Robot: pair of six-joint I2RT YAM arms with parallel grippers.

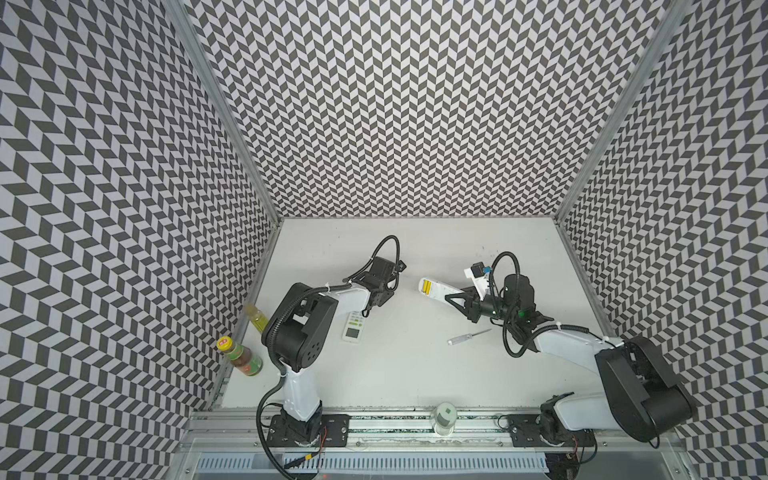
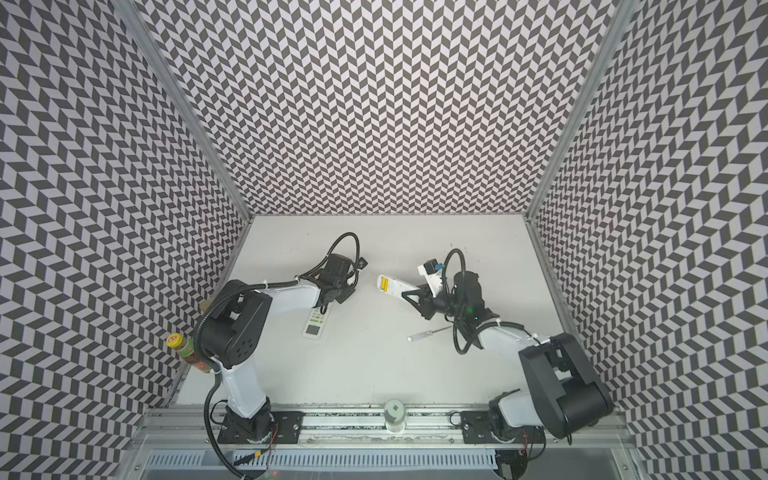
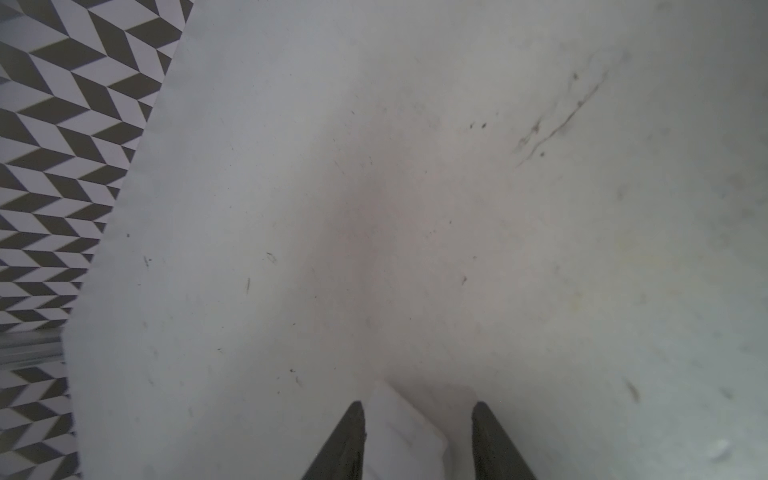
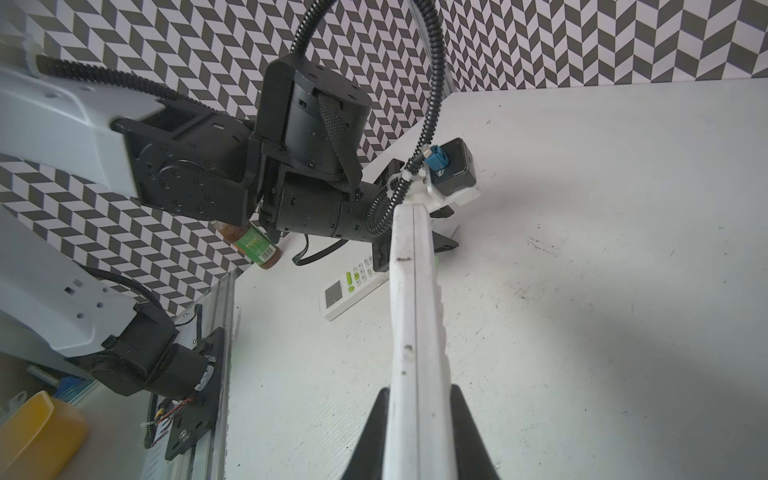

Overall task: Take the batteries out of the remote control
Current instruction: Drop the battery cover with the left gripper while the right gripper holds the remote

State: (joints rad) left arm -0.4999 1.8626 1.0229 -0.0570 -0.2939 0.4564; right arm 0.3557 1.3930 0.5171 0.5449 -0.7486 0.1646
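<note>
Right wrist view: remote (image 4: 417, 311) extends lengthwise straight out from right pincer (image 4: 419, 390).

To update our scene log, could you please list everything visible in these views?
held remote: one, white, in the right hand.
batteries: apparently two, yellow, in the held remote's open end.
second remote: one, white with green buttons, on the table below the left hand.
screwdriver: one, clear-handled, on the table.
sauce bottle: one, yellow-capped, left table edge.
yellowish bottle: one, behind the sauce bottle.
clear jar: one, front rail.
yellow tub: one, off the table.
left hand: one, black, open.
right hand: one, black, shut on the held remote.
</note>
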